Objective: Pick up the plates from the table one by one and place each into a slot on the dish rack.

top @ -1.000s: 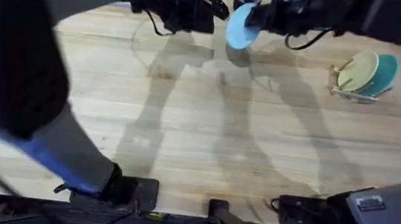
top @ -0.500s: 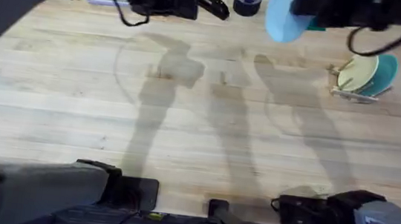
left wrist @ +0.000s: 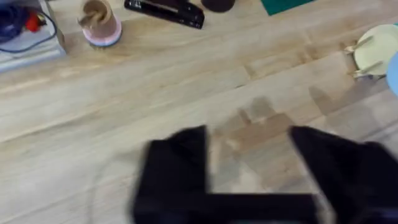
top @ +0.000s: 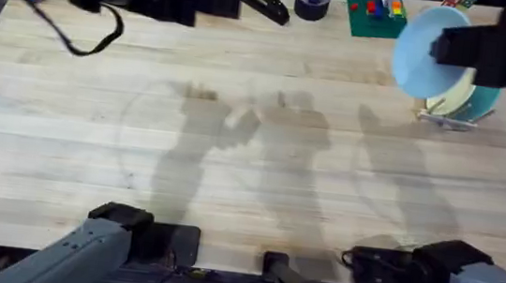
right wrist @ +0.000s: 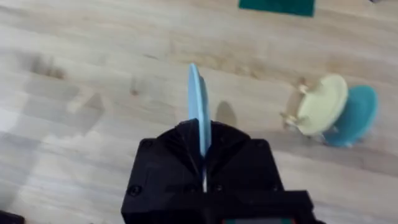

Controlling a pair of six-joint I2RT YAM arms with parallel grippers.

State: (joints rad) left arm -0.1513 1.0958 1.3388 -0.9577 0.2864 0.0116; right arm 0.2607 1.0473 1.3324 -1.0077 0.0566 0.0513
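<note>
Overhead view: right gripper (top: 451, 51) is clamped on the pale blue plate (top: 423, 48), above the dish rack (top: 446, 113).
Rack: cream plate (right wrist: 323, 104) and teal plate (right wrist: 354, 115) stand in it.
Left gripper (left wrist: 249, 155): fingers apart, nothing between them.

I've carried the pale blue plate (top: 424, 51) rightward in my right gripper (right wrist: 200, 163), from the far middle of the table to above the dish rack (top: 444, 113), where it now overlaps the cream plate (top: 464, 88). My left gripper (left wrist: 249, 165), jaws apart, has drawn back leftward along the far edge, away from the middle.
</note>
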